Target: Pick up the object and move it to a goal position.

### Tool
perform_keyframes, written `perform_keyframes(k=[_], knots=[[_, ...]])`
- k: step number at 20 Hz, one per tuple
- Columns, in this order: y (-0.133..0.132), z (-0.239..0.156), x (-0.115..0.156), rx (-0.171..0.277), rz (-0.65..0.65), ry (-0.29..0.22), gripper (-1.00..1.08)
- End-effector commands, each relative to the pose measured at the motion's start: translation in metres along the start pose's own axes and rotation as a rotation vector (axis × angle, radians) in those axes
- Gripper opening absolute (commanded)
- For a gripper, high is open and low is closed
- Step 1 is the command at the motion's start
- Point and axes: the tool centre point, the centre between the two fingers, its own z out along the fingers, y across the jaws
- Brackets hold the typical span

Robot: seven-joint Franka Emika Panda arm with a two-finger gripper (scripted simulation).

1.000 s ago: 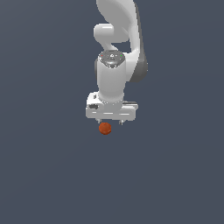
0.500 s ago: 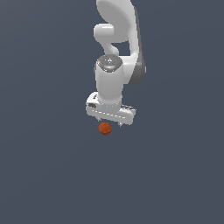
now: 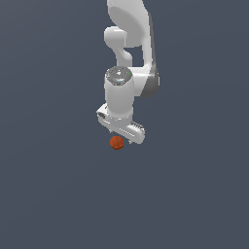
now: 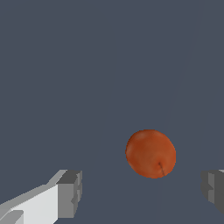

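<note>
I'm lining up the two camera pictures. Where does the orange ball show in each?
Exterior view: the ball sits just under the white gripper, near the picture's middle.
Wrist view: the ball lies between the two grey fingers, nearer one of them, touching neither.
Shared landmark: the gripper itself.

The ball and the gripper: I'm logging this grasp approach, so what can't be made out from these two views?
- Exterior view: the gripper fingertips show only as small tips below the white hand, so their gap to the orange-red ball cannot be judged.
- Wrist view: both fingers are cut off by the picture's edges; the ball lies between them, untouched.
- No goal marker shows in either view.
- The ball's height above the surface cannot be told.
</note>
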Motion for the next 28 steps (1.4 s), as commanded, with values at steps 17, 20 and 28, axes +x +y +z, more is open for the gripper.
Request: perform_keyframes(k=[17,20,28], knots=[[0.023,0.031,-0.01,-0.009,0.563,-0.017,1.0],[0.027,0.035,-0.011,-0.011,0.65,-0.018,1.0],[0.034,0.043,-0.014,-0.017,0.813,-0.018,1.0]])
